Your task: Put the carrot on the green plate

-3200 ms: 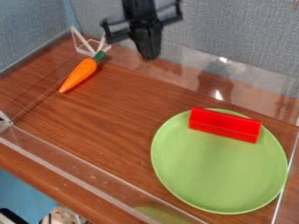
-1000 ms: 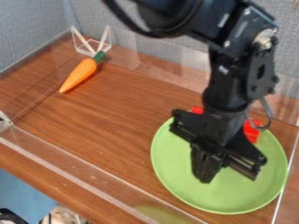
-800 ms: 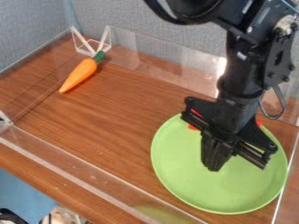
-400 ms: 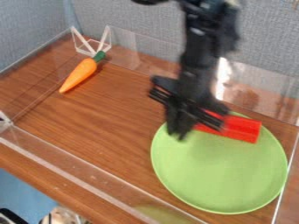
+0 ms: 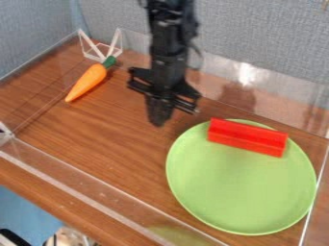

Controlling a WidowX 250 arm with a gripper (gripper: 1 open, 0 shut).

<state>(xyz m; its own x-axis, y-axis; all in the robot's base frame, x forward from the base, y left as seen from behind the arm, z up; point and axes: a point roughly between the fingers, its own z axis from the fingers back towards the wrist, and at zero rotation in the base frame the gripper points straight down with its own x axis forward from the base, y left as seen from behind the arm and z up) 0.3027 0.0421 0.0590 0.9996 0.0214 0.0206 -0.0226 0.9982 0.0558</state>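
In the single camera view, the arm has swung off the green plate [image 5: 241, 175] and now hangs over the bare wooden counter [image 5: 77, 135], partway between the plate and the carrot [image 5: 88, 82]. A second ago it stood low over the plate's back-left part; it has since crossed the plate's left rim toward the back-left corner. The gripper [image 5: 161, 118] points straight down, its fingers drawn together to a narrow tip with nothing between them.

The carrot has not moved: it lies on the counter near the back-left corner, green stem end toward a small white wire stand [image 5: 98, 44], well apart from the plate. A red block [image 5: 247, 136] rests on the plate's far edge, uncovered now that the arm has left.

This reads as the approach to the carrot, with the task itself not yet begun. The fingers would need to open before descending, and the carrot lies at a slant, so the wrist may need turning to straddle it.
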